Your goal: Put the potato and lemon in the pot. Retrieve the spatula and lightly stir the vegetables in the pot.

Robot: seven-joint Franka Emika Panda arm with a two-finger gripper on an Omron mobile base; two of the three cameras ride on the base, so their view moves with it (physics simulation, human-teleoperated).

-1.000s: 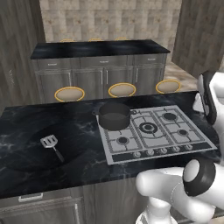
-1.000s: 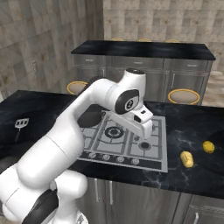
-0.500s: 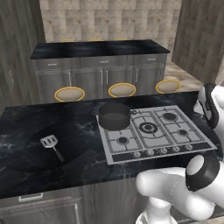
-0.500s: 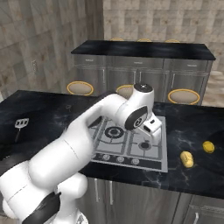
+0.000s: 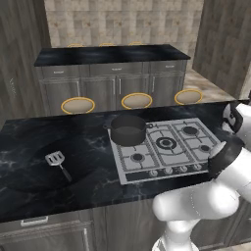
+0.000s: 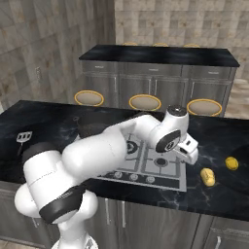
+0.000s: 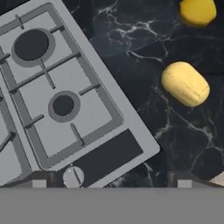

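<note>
The pot point(image 5: 127, 130) stands on the cooktop's back left burner, dark and round; in the right base view my arm hides only its lower part. On the counter far left lies the spatula point(image 5: 56, 159) point(image 6: 23, 137), head away from the front edge. The potato point(image 6: 207, 176) point(image 7: 186, 83) and the smaller lemon point(image 6: 232, 163) point(image 7: 197, 11) rest on the black counter right of the cooktop. My gripper point(image 6: 191, 151) point(image 7: 111, 183) hovers over the cooktop's right front corner, open, with nothing between its fingertips point(image 7: 39, 183). Both vegetables lie a short way to its right.
The grey cooktop point(image 5: 164, 147) point(image 7: 65, 96) has its knobs along the front edge. Three round stools point(image 6: 145, 102) stand behind the island, with a second dark counter point(image 6: 160, 56) beyond. The counter's front edge runs close below the potato.
My arm has swung right, from over the middle of the cooktop to its right front corner, nearer the potato and lemon. The jaws stayed open. Pot, spatula and vegetables have not moved.
</note>
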